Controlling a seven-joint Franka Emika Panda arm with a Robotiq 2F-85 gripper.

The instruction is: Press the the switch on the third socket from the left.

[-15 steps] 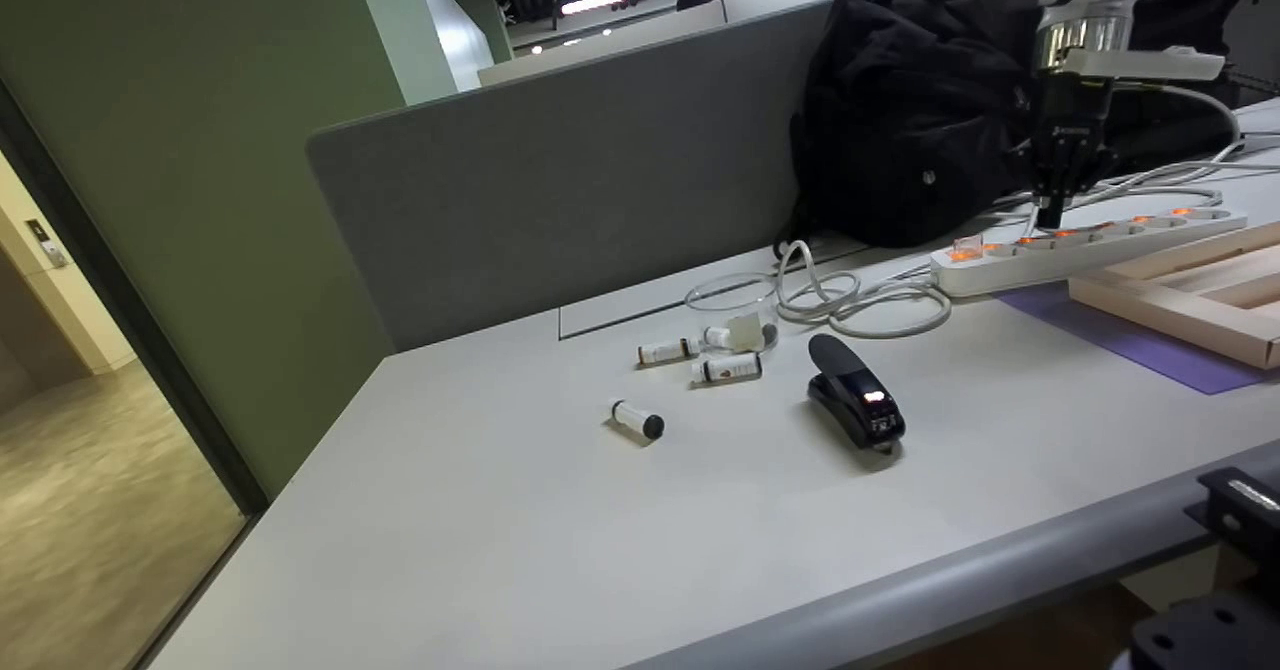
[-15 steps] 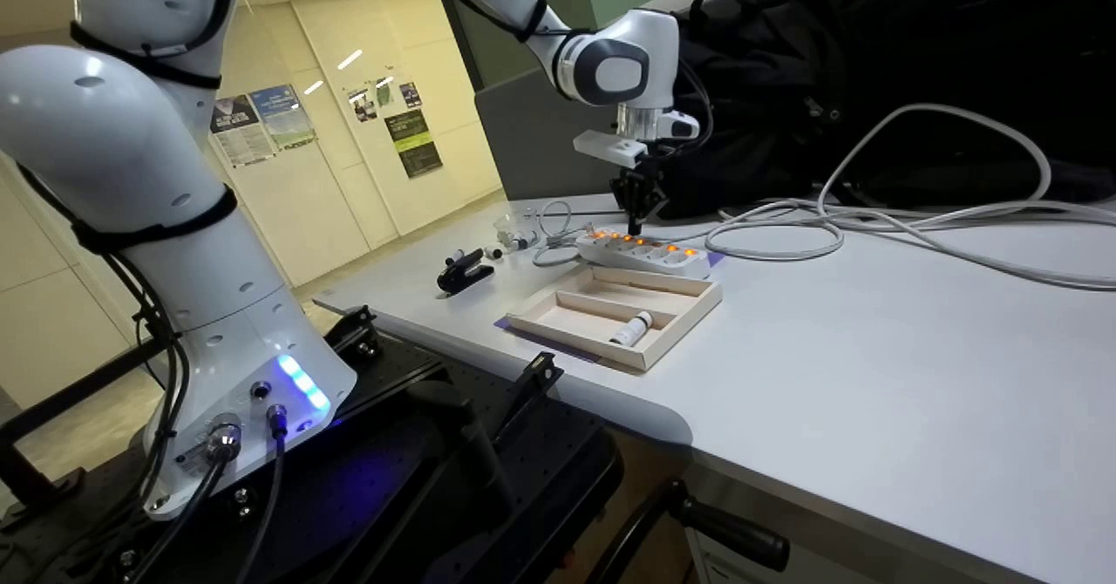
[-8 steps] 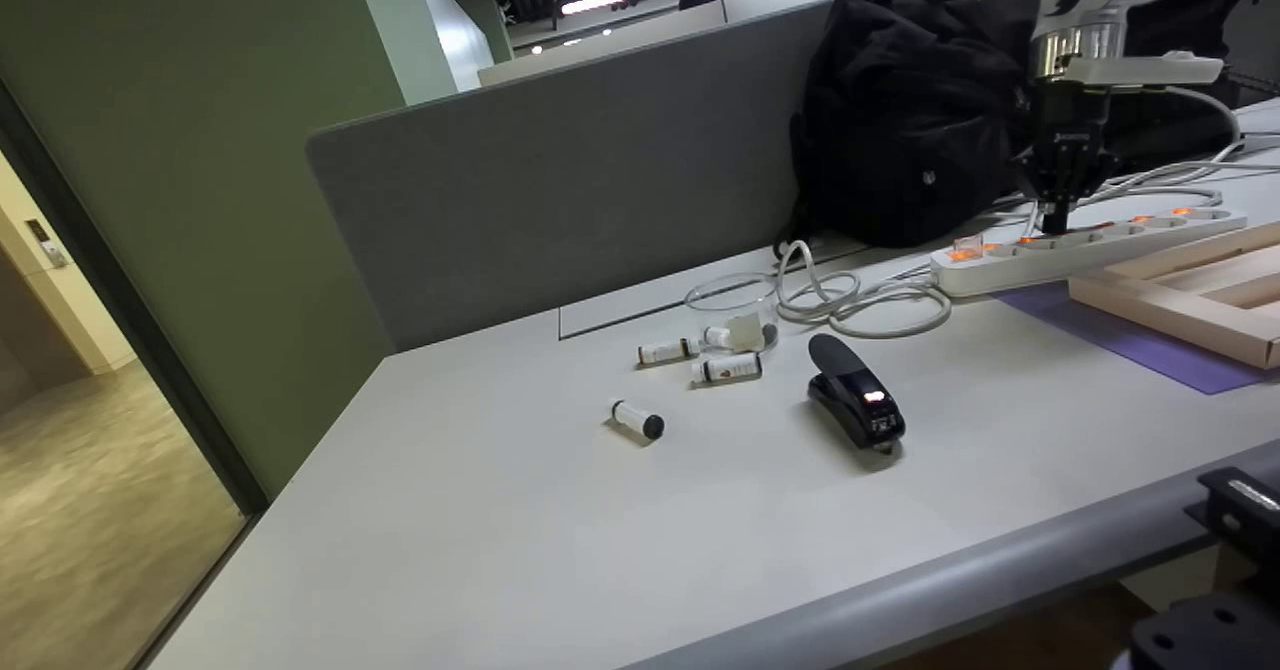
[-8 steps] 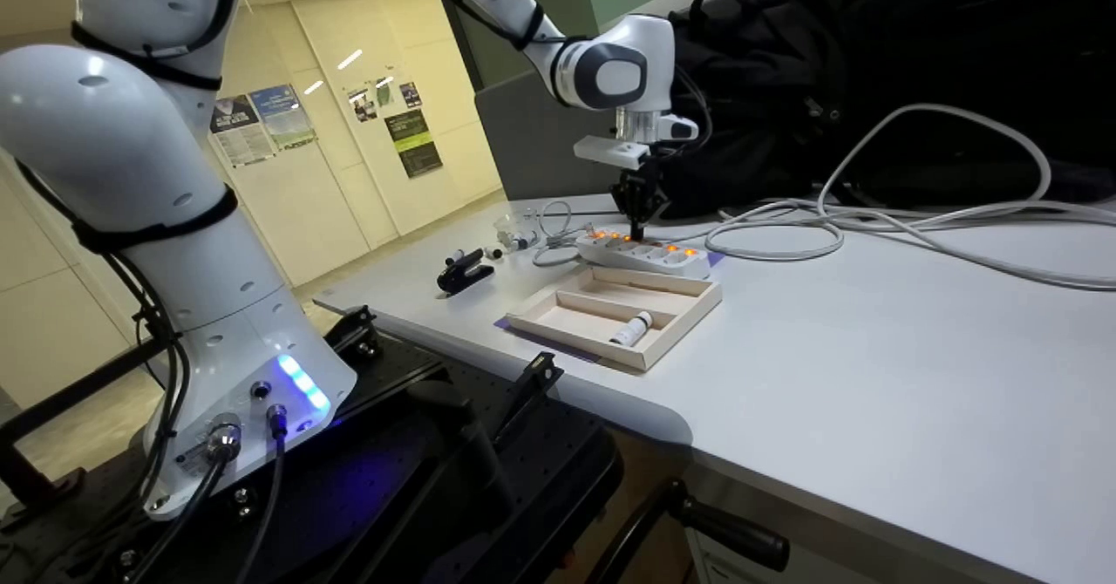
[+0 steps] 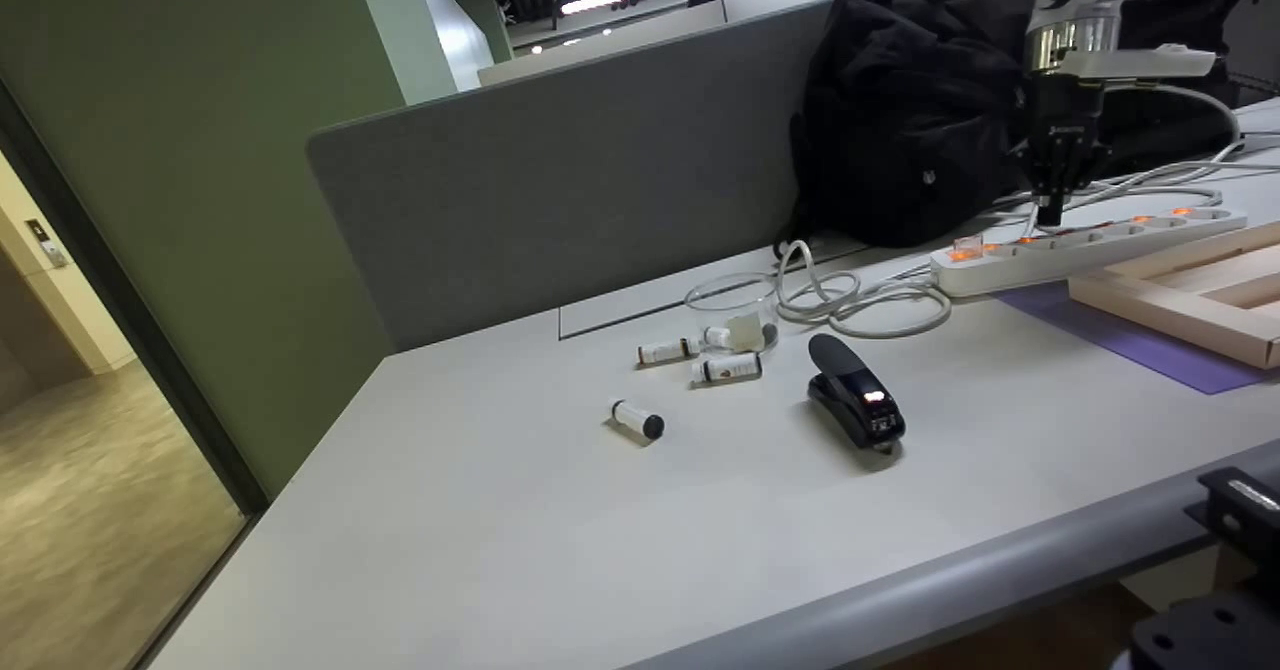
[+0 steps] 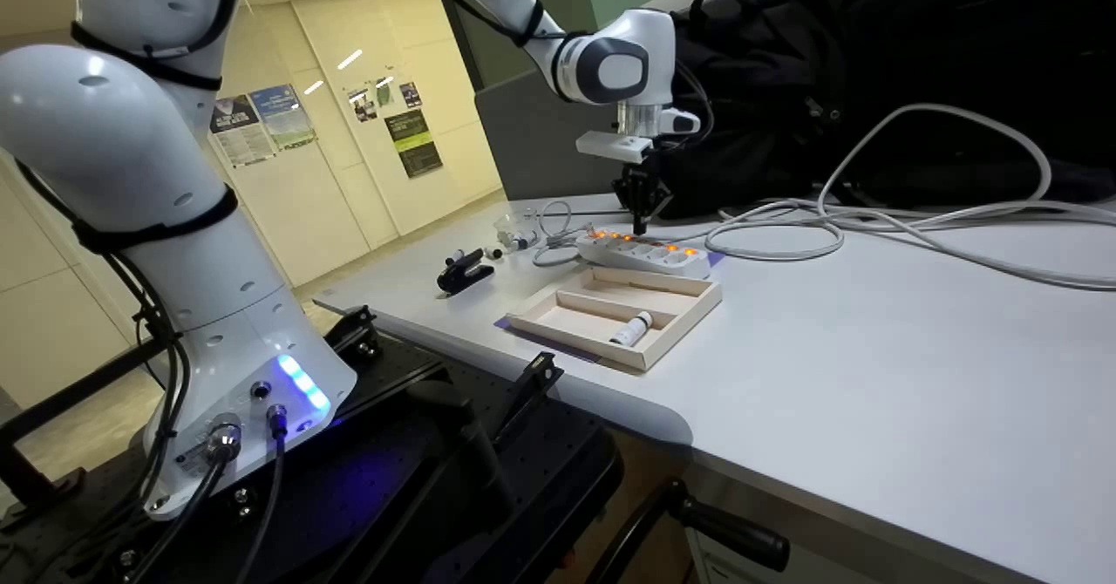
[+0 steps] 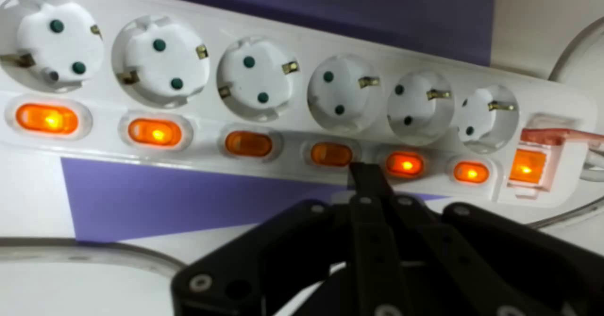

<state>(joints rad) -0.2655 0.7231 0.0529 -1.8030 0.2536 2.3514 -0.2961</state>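
A white power strip [image 7: 302,113] has a row of round sockets with orange switches. It also shows in both exterior views [image 5: 1090,258] [image 6: 635,258]. In the wrist view, the third switch from the left [image 7: 248,144] and the switch to its right [image 7: 331,154] are dark. The other switches in the row are lit. My gripper [image 7: 370,170] is shut, with nothing seen between its fingers. Its tip appears just below and right of the second dark switch. In both exterior views the gripper [image 5: 1049,216] [image 6: 640,227] points down, just over the strip.
A red main switch [image 7: 527,166] with a raised cover sits at the strip's end. White cables [image 6: 776,251] and a black backpack [image 5: 910,120] lie behind. A wooden tray [image 6: 610,305] stands in front. A stapler [image 5: 857,395] and small bottles [image 5: 728,368] lie nearby.
My shut gripper went down onto the strip between one second and half a second ago, then rose a little. A switch light beside its tip was lit one second ago and is dark now.
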